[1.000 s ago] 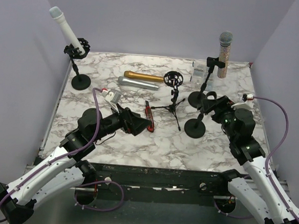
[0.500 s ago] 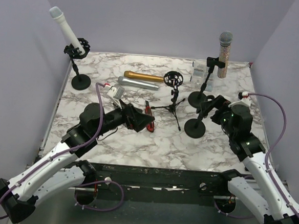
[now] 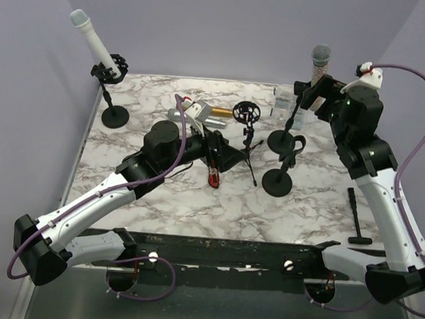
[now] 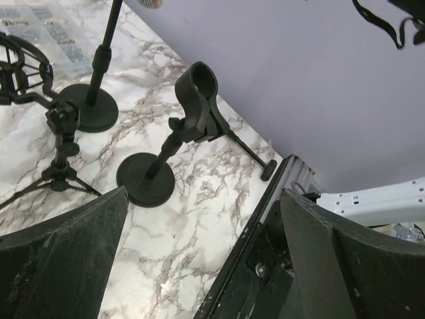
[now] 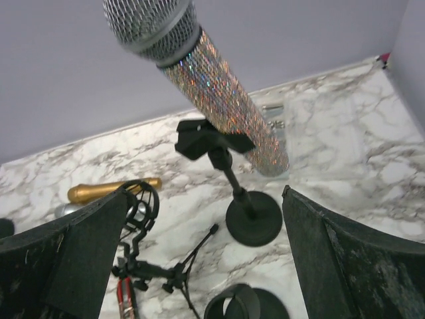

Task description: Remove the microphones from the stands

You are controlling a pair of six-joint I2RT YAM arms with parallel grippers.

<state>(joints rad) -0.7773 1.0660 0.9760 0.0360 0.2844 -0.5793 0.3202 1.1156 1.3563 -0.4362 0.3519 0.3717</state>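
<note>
My left jaws and right jaws are wide apart, the right jaws near the sparkly microphone (image 5: 222, 93), so next they should squeeze it and lift it off its stand (image 5: 234, 183).

Nothing legible anywhere, folks: no word, number or brand could be read. The glitter-covered silver microphone (image 5: 226, 100) showed only sparkle along its barrel. Just behind its black round-based stand (image 5: 252, 219), the small clear plastic box (image 3: 282, 104) carried pale patches too small and blurred to read. Left of that stand, the gold metal microphone (image 3: 201, 109) showed no readable print.
</note>
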